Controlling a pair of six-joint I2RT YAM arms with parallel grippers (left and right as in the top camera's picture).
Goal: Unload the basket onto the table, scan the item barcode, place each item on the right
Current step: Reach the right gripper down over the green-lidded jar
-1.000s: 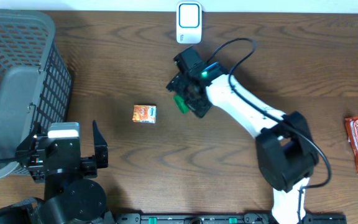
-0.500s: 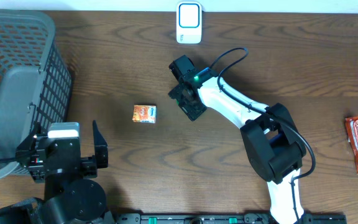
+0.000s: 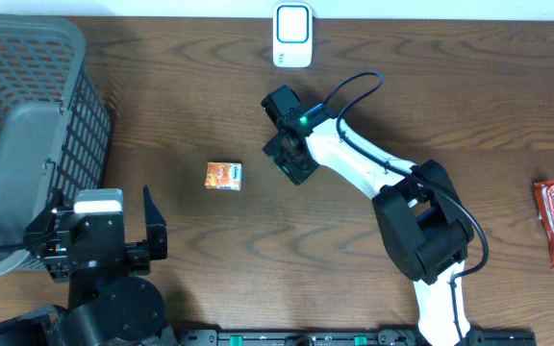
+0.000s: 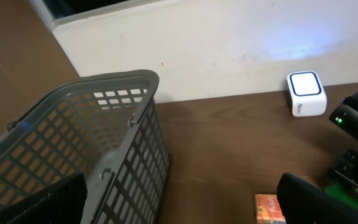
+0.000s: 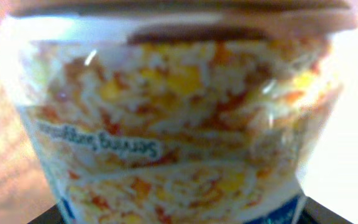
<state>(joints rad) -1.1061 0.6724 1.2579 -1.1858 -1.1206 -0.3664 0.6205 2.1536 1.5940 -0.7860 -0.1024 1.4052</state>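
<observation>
A cup with a rice picture on its label fills the right wrist view. My right gripper is shut on it, dark fingertips against its lower sides. From overhead the right gripper hides the cup, at the table's middle and below the white scanner. No barcode shows. A small orange box lies to the left, also in the left wrist view as the orange box. My left gripper stands open and empty at the front left, beside the basket.
A grey mesh basket takes up the left side. A red snack bar lies at the far right edge. The scanner stands by the back wall. The right arm's cable loops above its elbow.
My right arm lowered a little over the green-topped cup, which is now covered from overhead. Its jaws narrowed onto the cup. The left arm has not moved.
</observation>
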